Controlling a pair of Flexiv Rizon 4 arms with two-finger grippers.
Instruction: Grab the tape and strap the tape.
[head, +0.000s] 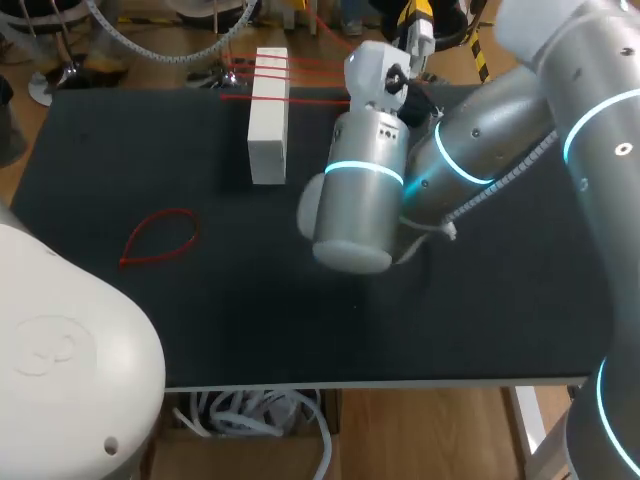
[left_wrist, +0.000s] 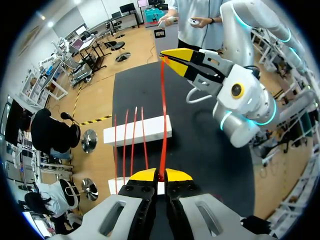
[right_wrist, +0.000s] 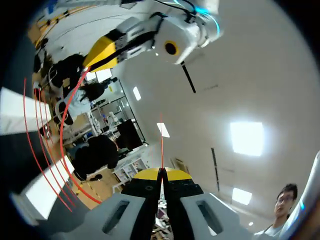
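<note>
A red strap (left_wrist: 163, 115) is stretched between my two grippers above the black table (head: 450, 300). My left gripper (left_wrist: 160, 176) is shut on one end of it. Ahead of the left gripper, my right gripper (left_wrist: 172, 56) pinches the other end at its yellow tips. In the right wrist view, my right gripper (right_wrist: 161, 175) is shut on a thin red strand (right_wrist: 161, 145) and points up at the ceiling. The left gripper's yellow fingertip (right_wrist: 102, 50) shows ahead of it, with the strap (right_wrist: 62, 135) curving away from it. My right arm (head: 365, 190) hangs over the table's middle.
A white block (head: 267, 115) lies near the table's far edge with three red straps (head: 262, 68) laid across it. The same block (left_wrist: 137, 132) lies under the stretched strap. A looped red strap (head: 160, 238) lies on the left of the table.
</note>
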